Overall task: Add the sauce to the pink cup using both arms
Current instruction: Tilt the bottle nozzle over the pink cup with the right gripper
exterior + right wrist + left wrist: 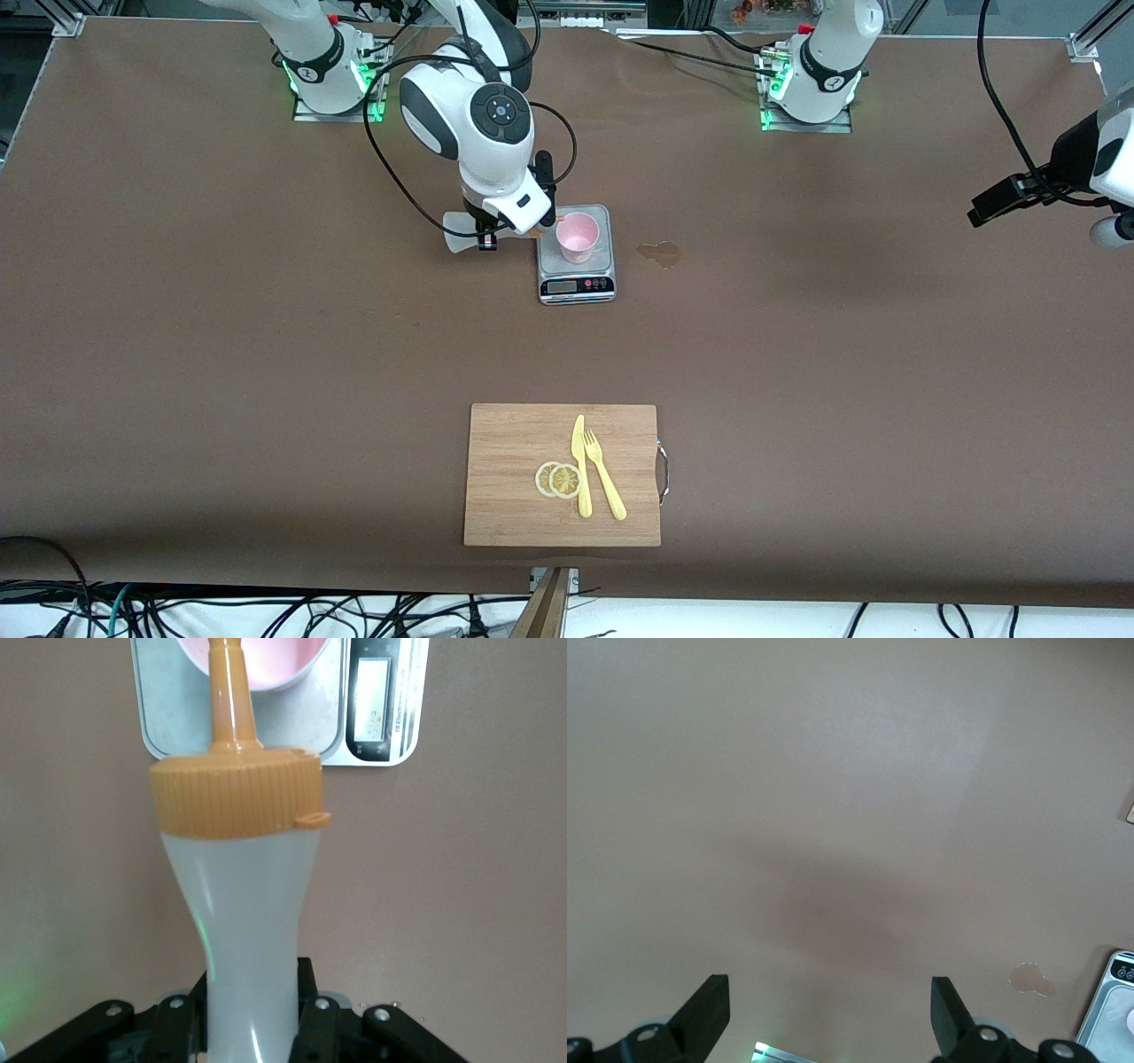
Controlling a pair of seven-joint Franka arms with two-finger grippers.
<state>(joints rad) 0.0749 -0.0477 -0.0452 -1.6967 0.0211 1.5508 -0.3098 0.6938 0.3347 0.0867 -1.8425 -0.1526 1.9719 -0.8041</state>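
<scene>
R jaws [252, 1028] clamp sauce [244, 904]; L jaws [831, 1010] wide, empty

sauce bottle [244, 921]: whitish, orange cap | cup [577, 237]: pink | scale [576, 266]: grey

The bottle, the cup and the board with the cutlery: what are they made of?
Bottle: looks like soft translucent plastic, glossy, with a ribbed orange cap.
Cup: likely smooth pale pink plastic, evenly coloured.
Board: probably wood or bamboo, matt, with visible grain.
</scene>
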